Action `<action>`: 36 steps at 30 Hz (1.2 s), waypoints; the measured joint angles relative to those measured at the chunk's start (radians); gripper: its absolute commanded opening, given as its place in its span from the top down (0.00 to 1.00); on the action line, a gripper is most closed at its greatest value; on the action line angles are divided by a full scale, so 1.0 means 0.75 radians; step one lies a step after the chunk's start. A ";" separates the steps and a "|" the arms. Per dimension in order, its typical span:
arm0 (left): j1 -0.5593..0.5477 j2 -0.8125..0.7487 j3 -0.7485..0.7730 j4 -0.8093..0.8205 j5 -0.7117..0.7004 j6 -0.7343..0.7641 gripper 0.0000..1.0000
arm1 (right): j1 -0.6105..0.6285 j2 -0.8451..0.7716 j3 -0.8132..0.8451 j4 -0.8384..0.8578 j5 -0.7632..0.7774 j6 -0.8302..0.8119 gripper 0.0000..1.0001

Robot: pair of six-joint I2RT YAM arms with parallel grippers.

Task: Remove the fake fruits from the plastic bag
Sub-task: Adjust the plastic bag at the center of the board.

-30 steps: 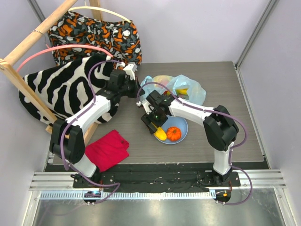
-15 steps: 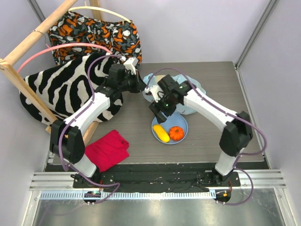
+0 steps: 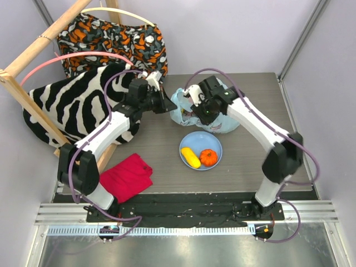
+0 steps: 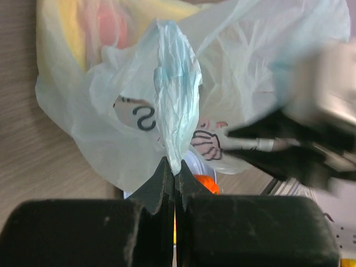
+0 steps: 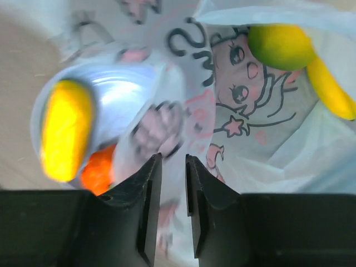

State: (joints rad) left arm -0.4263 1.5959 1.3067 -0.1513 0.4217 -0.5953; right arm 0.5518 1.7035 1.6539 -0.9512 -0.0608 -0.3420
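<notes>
Since the view one second earlier, the right gripper (image 3: 199,114) has been taken off the plate (image 3: 218,143) and brought up against the plastic bag (image 3: 225,123). The oblong yellow piece (image 3: 190,157), which was then under its fingers, is now left lying on the plate beside the ribbed orange fruit (image 3: 208,158).

Left gripper (image 4: 171,167): found clenched on a gathered fold of the plastic bag. The fold rises straight out from between the tips, and the film is spread out ahead of them. Yellow and reddish shapes are seen through the film beyond the tips, to their left; these are not identified further.

Right gripper: the jaws are seen drawn close, with a narrow gap between them. Cartoon-printed film lies directly ahead of the fingertips. No film is pinched yet, as the jaws are still apart. A green round fruit (image 5: 281,44) and part of the banana bunch (image 5: 334,94) are noted inside the bag, ahead and to the right of the fingers. The plate is seen ahead and to their left.
</notes>
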 measured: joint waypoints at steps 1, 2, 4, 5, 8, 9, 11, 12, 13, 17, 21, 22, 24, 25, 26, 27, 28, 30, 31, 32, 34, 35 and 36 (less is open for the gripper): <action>0.000 -0.014 -0.026 -0.002 0.004 0.000 1.00 | -0.015 0.070 0.000 0.016 0.023 0.001 0.72; 0.000 -0.028 -0.049 -0.006 0.010 0.001 1.00 | -0.033 0.137 0.000 0.033 0.049 -0.001 0.73; 0.000 -0.062 -0.093 -0.008 0.014 0.008 1.00 | -0.071 0.249 0.000 0.064 0.106 -0.008 0.73; 0.000 -0.087 -0.121 -0.008 0.019 0.016 1.00 | -0.099 0.311 0.003 0.085 0.150 -0.016 0.73; -0.001 -0.135 -0.160 -0.018 0.036 0.052 1.00 | -0.180 0.425 0.043 0.119 0.211 -0.026 0.71; -0.005 -0.141 -0.160 -0.023 0.042 0.072 1.00 | -0.203 0.451 0.074 0.126 0.220 -0.031 0.70; -0.017 -0.143 -0.157 -0.025 0.053 0.108 1.00 | -0.254 0.516 0.199 0.146 0.253 -0.044 0.69; -0.019 -0.139 -0.150 -0.030 0.055 0.123 1.00 | -0.279 0.544 0.268 0.165 0.270 -0.058 0.68; -0.020 -0.121 -0.112 -0.057 0.058 0.152 1.00 | -0.303 0.574 0.356 0.177 0.288 -0.072 0.66; -0.017 0.006 0.158 -0.094 0.054 0.245 1.00 | -0.375 0.639 0.630 0.231 0.360 -0.124 0.64; -0.015 0.109 0.428 -0.098 0.063 0.334 1.00 | -0.428 0.599 0.696 0.321 0.423 -0.155 0.62; -0.015 0.115 0.456 -0.099 0.070 0.353 1.00 | -0.435 0.567 0.649 0.340 0.431 -0.160 0.62; -0.013 0.106 0.477 -0.113 0.098 0.392 1.00 | -0.445 0.456 0.458 0.359 0.460 -0.176 0.62; -0.013 0.090 0.462 -0.121 0.111 0.407 1.00 | -0.449 0.371 0.290 0.387 0.464 -0.180 0.63; -0.013 0.061 0.422 -0.127 0.124 0.424 1.00 | -0.453 0.319 0.191 0.365 0.465 -0.179 0.63; -0.012 0.021 0.363 -0.143 0.138 0.437 1.00 | -0.456 0.253 0.054 0.361 0.459 -0.176 0.62; -0.012 -0.024 0.295 -0.165 0.152 0.453 1.00 | -0.457 0.169 -0.115 0.344 0.433 -0.168 0.61; -0.014 -0.141 0.113 -0.192 0.174 0.472 1.00 | -0.445 0.038 -0.350 0.284 0.399 -0.160 0.53; -0.015 -0.192 0.038 -0.215 0.183 0.481 1.00 | -0.430 -0.049 -0.479 0.254 0.378 -0.155 0.52; -0.016 -0.267 -0.073 -0.228 0.191 0.490 1.00 | -0.409 -0.135 -0.586 0.204 0.357 -0.151 0.51; -0.019 -0.354 -0.199 -0.266 0.198 0.492 1.00 | -0.368 -0.300 -0.718 0.109 0.314 -0.144 0.50; -0.022 -0.382 -0.244 -0.277 0.198 0.491 1.00 | -0.350 -0.364 -0.735 0.071 0.279 -0.142 0.50; -0.023 -0.396 -0.269 -0.281 0.199 0.488 1.00 | -0.340 -0.404 -0.731 0.056 0.253 -0.139 0.50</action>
State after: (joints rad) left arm -0.4438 1.2987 1.1049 -0.3618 0.5709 -0.2291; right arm 0.2966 1.4006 1.1053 -0.9092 0.1287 -0.4461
